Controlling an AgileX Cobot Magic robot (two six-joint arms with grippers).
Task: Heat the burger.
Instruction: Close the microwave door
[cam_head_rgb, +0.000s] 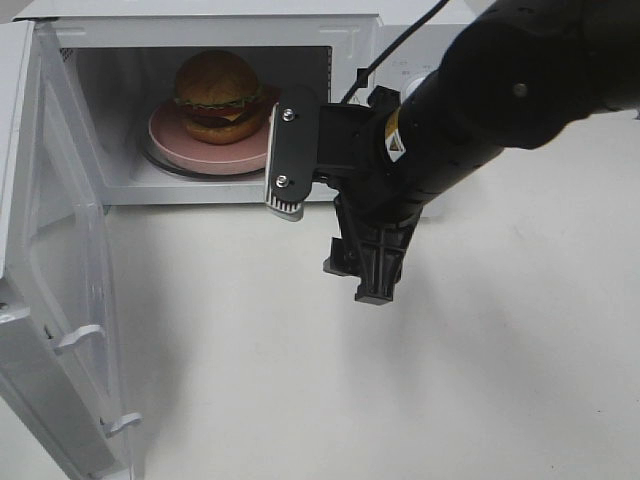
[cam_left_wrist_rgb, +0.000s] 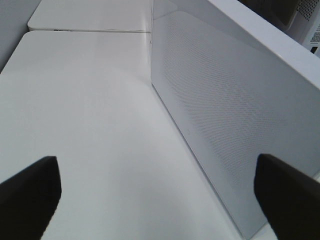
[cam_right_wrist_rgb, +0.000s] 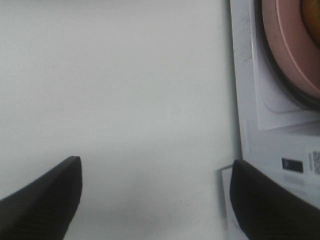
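- Sitting inside the open white microwave oven (cam_head_rgb: 200, 30), your round burger with its glossy golden-brown bun, lettuce, tomato and cheese (cam_head_rgb: 218, 95) rests on a pink round plate (cam_head_rgb: 200, 152).
- You have the oven's white door (cam_head_rgb: 60, 280) swung wide on the left of the high view.
- Your right claw (cam_right_wrist_rgb: 155, 200) hangs over the white counter (cam_head_rgb: 300, 380) just before the oven's opening, jaws apart, nothing between them.
- Your left claw (cam_left_wrist_rgb: 157, 195) is spread wide and empty, beside a white dotted panel (cam_left_wrist_rgb: 225, 110).
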